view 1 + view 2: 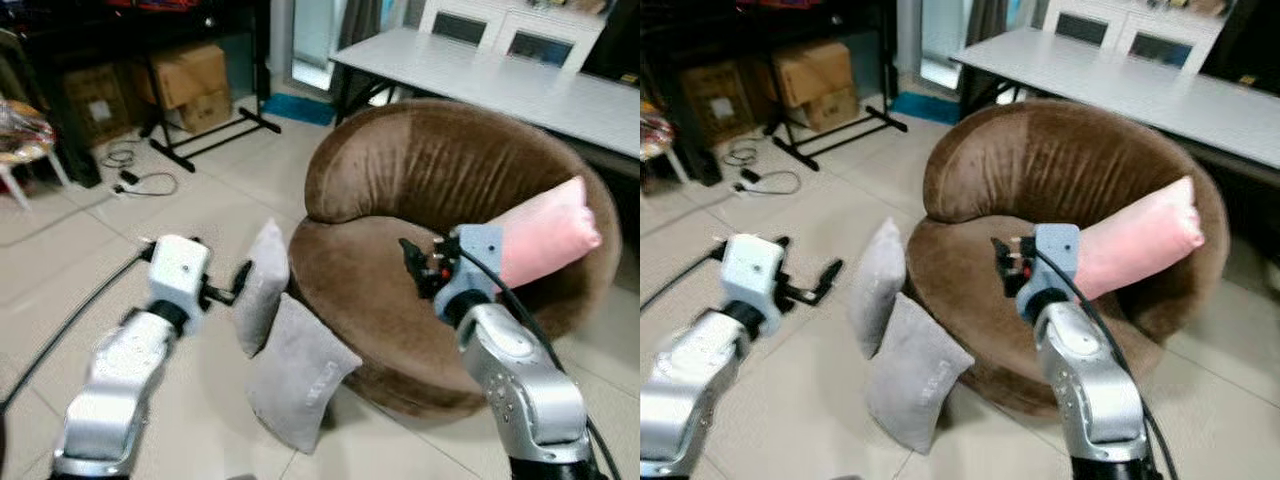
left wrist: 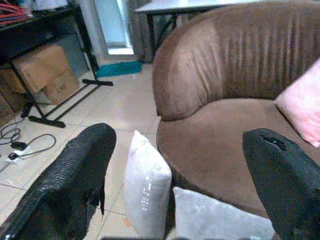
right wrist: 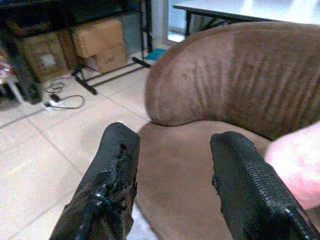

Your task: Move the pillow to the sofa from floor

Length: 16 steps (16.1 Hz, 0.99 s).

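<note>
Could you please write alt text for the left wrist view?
The open left gripper frames two grey pillows, an upright pillow and a lower pillow, leaning against a brown sofa on tiled floor; a pink pillow lies on its seat.

Sofa [image 1: 440,200]: brown velvety cloth, ribbed backrest. Floor pillows [image 1: 295,370]: matt grey fabric. Pink pillow [image 1: 545,235]: smooth cloth. Floor [image 1: 200,210]: glossy tile. Boxes [image 1: 190,80]: matt cardboard. Arms [image 1: 525,385]: silver metallic finish.

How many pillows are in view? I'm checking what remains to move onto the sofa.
3. Two grey pillows lean against the sofa's front on the floor: one upright, one lower beside it. A pink pillow already rests on the seat. Others may be hidden behind the sofa.
</note>
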{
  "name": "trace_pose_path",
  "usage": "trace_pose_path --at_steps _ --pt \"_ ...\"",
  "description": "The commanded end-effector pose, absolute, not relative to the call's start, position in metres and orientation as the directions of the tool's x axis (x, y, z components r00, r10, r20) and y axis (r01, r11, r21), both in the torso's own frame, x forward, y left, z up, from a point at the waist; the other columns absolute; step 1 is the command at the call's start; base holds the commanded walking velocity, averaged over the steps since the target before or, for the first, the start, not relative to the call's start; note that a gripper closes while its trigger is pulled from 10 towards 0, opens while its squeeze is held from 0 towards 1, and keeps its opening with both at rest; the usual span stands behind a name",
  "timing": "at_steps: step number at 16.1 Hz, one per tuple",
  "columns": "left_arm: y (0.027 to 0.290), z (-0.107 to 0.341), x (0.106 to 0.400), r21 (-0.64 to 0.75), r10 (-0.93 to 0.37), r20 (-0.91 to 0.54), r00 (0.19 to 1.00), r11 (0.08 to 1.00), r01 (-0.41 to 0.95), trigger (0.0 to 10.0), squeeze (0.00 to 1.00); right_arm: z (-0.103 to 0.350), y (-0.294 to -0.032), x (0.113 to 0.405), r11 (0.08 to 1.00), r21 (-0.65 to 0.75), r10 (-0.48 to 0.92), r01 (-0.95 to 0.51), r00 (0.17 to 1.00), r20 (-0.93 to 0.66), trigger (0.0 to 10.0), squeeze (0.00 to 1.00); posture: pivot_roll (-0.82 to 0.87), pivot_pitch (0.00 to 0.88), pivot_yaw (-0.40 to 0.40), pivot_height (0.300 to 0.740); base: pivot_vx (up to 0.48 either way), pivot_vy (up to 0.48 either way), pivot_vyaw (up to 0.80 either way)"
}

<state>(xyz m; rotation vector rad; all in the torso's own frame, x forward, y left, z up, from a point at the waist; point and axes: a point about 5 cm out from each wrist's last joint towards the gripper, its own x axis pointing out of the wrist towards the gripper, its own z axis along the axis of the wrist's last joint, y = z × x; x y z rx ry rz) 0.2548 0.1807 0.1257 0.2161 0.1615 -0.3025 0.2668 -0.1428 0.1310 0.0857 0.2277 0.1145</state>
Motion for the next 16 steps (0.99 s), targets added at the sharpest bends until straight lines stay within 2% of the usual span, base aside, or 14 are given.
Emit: trace_pose_path --at_steps 1,5,8,10,13,16 --pt "0.1818 0.1305 0.2579 0.204 -0.276 -0.174 0.945 0.929 0.308 10.0 0.0 0.1318 -0.1447 0.2689 0.992 0.092 0.106 -0.088 0.971 -0.217 10.0 0.0 -0.08 0.0 -0.062 0.74 0.356 0.0 0.0" --pt "0.1825 0.1304 0.2595 0.213 -0.278 -0.179 0.944 0.926 0.313 10.0 0.0 0.1328 -0.1433 0.2693 0.993 0.071 0.113 -0.1 0.97 -0.214 10.0 0.0 -0.09 0.0 -0.055 0.74 0.357 0.0 0.0" --pt "0.1826 0.1304 0.2601 0.217 -0.277 -0.18 0.944 0.925 0.313 10.0 0.0 0.1331 -0.1435 0.2697 0.993 0.074 0.106 -0.092 0.971 -0.212 10.0 0.0 -0.08 0.0 -0.058 0.74 0.356 0.0 0.75" --pt "0.1829 0.1305 0.2604 0.22 -0.276 -0.18 0.944 0.924 0.312 10.0 0.0 0.1329 -0.1448 0.27 0.993 0.089 0.097 -0.08 0.973 -0.209 10.0 0.0 -0.08 0.0 -0.058 0.74 0.358 0.0 0.0" --pt "0.1829 0.1319 0.2622 0.26 -0.256 -0.16 0.953 0.921 0.291 10.0 0.0 0.1329 -0.145 0.2688 0.99 0.088 0.124 -0.109 0.973 -0.196 10.0 0.0 -0.08 0.0 -0.052 0.74 0.0 0.0 0.0" --pt "0.1842 0.1323 0.2617 0.268 -0.251 -0.154 0.956 0.921 0.284 10.0 0.0 0.1314 -0.1461 0.2662 0.986 0.109 0.143 -0.125 0.973 -0.183 10.0 0.0 -0.08 0.0 -0.049 0.716 0.0 0.0 0.0"
